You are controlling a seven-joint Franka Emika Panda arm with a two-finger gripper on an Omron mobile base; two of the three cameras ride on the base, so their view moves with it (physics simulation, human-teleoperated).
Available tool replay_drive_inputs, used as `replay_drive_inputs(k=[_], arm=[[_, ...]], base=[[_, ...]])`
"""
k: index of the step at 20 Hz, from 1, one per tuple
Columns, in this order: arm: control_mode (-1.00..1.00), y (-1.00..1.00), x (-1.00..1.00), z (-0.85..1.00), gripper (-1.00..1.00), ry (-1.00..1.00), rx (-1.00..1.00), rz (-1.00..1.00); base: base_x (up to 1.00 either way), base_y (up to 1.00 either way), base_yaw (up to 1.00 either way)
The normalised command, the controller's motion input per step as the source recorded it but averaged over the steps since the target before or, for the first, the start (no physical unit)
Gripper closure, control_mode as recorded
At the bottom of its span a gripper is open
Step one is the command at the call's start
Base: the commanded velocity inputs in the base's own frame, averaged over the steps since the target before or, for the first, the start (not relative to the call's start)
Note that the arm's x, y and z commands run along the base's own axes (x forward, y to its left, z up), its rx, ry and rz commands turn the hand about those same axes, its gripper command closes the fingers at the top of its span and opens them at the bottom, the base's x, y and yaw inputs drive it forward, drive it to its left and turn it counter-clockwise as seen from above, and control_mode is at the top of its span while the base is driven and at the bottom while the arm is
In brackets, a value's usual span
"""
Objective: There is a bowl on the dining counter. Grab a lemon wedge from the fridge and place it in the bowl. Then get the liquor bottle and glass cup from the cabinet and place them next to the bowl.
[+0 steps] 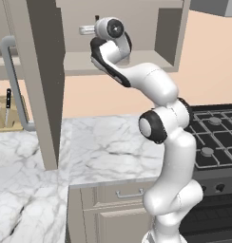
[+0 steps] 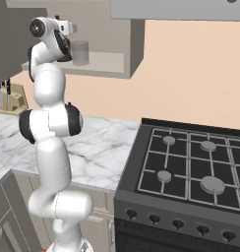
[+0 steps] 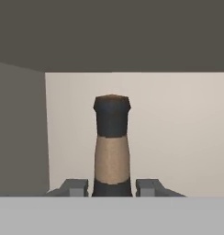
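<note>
The robot arm reaches up high into the open cabinet (image 1: 170, 52) on the wall. Its hand (image 3: 112, 187) is inside the cabinet, just above the shelf.

In the hand view, the liquor bottle (image 3: 112, 147) stands up straight right between the two fingers (image 3: 77, 187). It has a black top, a tan band around its neck, and black below that. One finger sits close on each side of the bottle, low down by its shoulder. The hand is partly closed around the bottle. I cannot tell if the fingers really press on it, because the lowest part is hidden. Behind the bottle is the pale back wall of the cabinet.

In the right base view, the glass cup (image 2: 80, 52) stands on the cabinet shelf, just beside the hand on its right. It is greyish and see-through.

Under the cabinet is a white marble counter (image 1: 108, 147) with grey lines in it. A black stove (image 2: 191, 167) with round burners sits next to the counter. A knife block (image 2: 8, 98) with dark handles stands on the counter, far off to the left by the wall.
</note>
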Motion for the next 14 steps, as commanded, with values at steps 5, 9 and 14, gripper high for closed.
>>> replay_drive_inputs(k=[5, 9, 14], arm=[[-1.00, 0.01, -0.47, -0.08, 1.00, -0.13, 0.00, 0.00], [-1.00, -0.02, -0.99, -0.09, 1.00, -0.23, 0.00, 0.00], [-1.00, -0.17, -1.00, -0.09, 1.00, -0.14, 0.02, 0.00]], base=[[0.00, 0.00, 0.00], [0.00, 0.00, 0.00], [0.00, 0.00, 0.00]])
